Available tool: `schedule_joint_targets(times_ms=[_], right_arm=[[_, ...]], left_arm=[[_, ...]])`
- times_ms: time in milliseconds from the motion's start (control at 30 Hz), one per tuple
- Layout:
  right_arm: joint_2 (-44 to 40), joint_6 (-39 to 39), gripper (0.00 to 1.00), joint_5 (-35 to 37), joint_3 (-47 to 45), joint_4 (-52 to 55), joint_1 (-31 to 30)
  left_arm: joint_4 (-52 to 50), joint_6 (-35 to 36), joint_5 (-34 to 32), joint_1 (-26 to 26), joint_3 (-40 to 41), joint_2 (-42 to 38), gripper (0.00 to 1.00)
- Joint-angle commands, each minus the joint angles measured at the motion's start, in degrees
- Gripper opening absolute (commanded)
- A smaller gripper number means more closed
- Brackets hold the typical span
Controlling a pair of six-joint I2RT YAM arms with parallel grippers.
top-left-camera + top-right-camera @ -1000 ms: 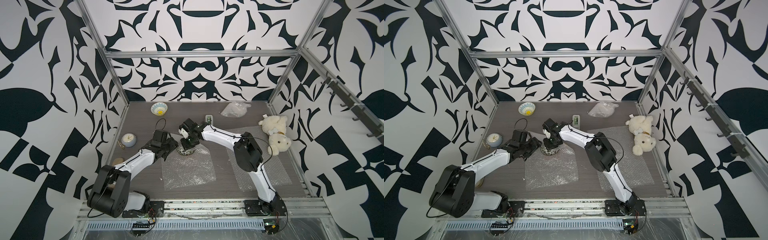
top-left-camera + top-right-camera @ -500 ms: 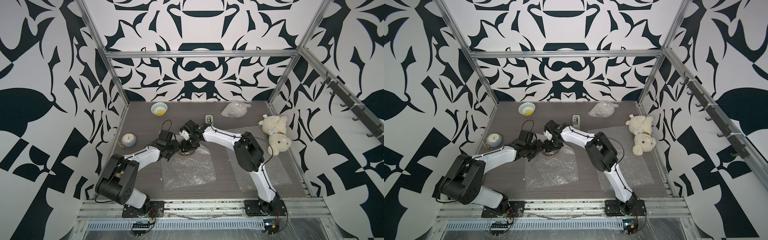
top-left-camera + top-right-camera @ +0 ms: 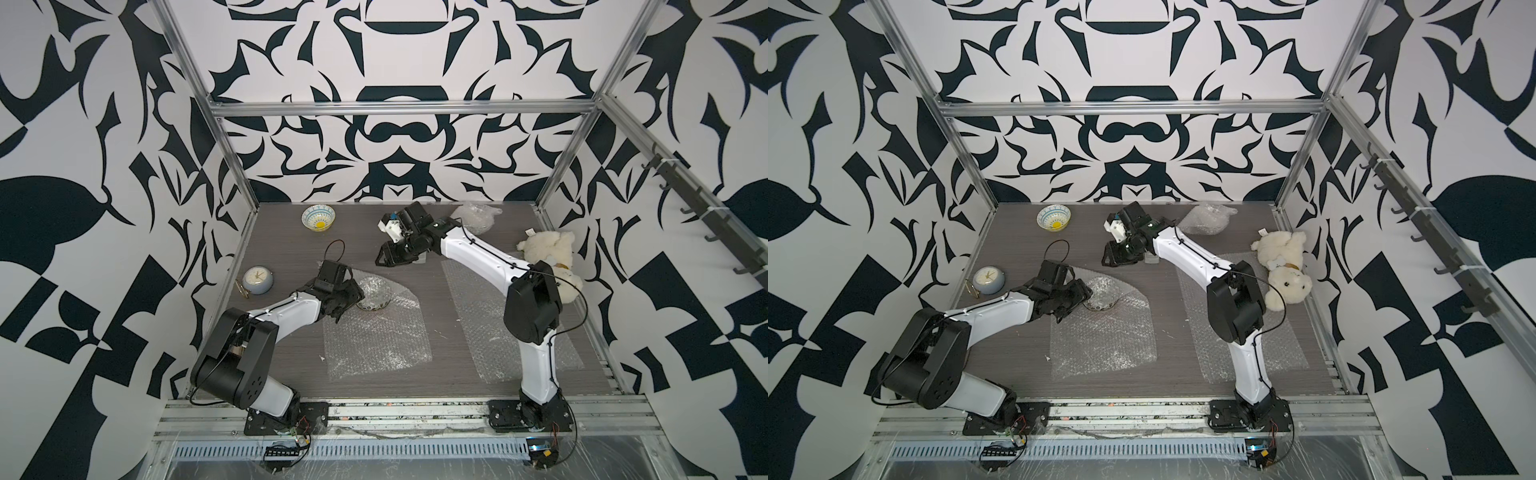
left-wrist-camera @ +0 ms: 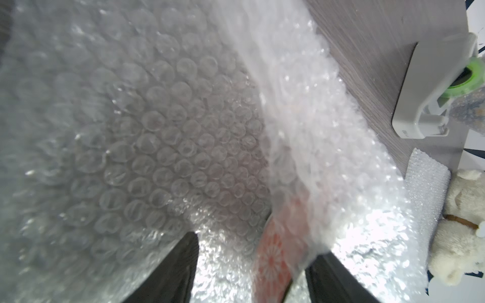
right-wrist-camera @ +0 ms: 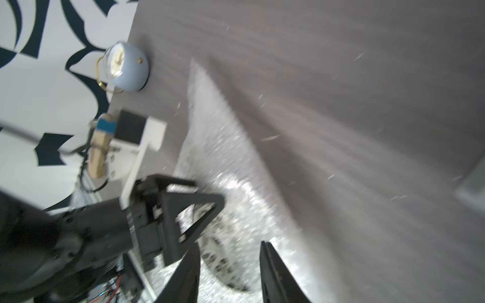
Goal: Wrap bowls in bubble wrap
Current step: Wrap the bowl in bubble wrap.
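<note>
clear bubbled plastic is folded over the black-and-white floral bowl (image 3: 376, 301), which sits on the far left corner of the middle bubble wrap sheet (image 3: 374, 338), left of centre on the bench (image 3: 291, 253). one flap (image 3: 392, 286) covers the bowl's far side. the near rim looks uncovered in both top views, and the rest of the sheet lies flat toward the near edge.

the left gripper (image 3: 351, 297) is low at the bowl's left edge. its fingers (image 4: 173, 278) stand apart with the wrapped rim between them, and no firm clamp shows. the right gripper (image 3: 387, 259) hangs just beyond the bowl, its fingers (image 5: 189, 275) parted and empty.

this reads as the first fold of this bowl's wrap, with most of the work left. the next move likely calls for one gripper to pin flap and bowl, since the springy film may lift. the other would then draw a free edge of the sheet over the bare rim.

a crumpled bundle (image 3: 476, 216) lies far right, a bare bowl with a light blue pattern (image 3: 318, 217) far left, and a second flat sheet (image 3: 494, 332) to the right.
</note>
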State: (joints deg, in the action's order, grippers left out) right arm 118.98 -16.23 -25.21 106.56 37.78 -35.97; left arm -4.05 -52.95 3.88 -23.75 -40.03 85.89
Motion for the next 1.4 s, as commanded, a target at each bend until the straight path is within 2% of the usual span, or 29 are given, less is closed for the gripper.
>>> schedule_joint_targets(times_ms=[0, 100, 200, 433, 733, 900, 1133, 1367], right_arm=[[4.65, 9.92, 0.43, 3.7, 6.24, 7.59, 0.09], [8.62, 15.74, 0.44, 4.25, 11.78, 13.18, -1.54], [10.2, 17.86, 0.46, 6.06, 12.99, 13.93, -3.46], [11.74, 18.74, 0.46, 7.36, 12.86, 14.72, -4.57], [14.48, 19.18, 0.46, 17.99, 12.87, 14.21, -6.2], [14.63, 19.38, 0.45, 19.22, 12.18, 13.01, -6.74], [13.14, 19.07, 0.27, 18.98, 9.14, 9.7, -7.29], [10.73, 19.04, 0.11, 17.11, 6.03, 7.11, -7.36]], left_arm=[[-1.65, 1.0, -0.54, -0.15, -1.2, -0.26, 0.67], [-1.83, 1.03, -0.89, -0.15, -1.01, -0.54, 0.67], [-1.8, 1.03, -0.72, -0.2, -1.25, -0.27, 0.67], [-2.18, 1.46, -0.64, -0.16, -1.72, 0.2, 0.67], [-2.7, 1.79, -0.84, -0.09, -2.1, 0.03, 0.67], [-3.24, 1.71, -1.56, -0.13, -1.76, -1.12, 0.67], [-4.17, 2.09, -4.38, 1.53, -0.95, -6.31, 0.68], [-5.22, 4.25, -0.82, 11.93, -0.88, -10.11, 0.7]])
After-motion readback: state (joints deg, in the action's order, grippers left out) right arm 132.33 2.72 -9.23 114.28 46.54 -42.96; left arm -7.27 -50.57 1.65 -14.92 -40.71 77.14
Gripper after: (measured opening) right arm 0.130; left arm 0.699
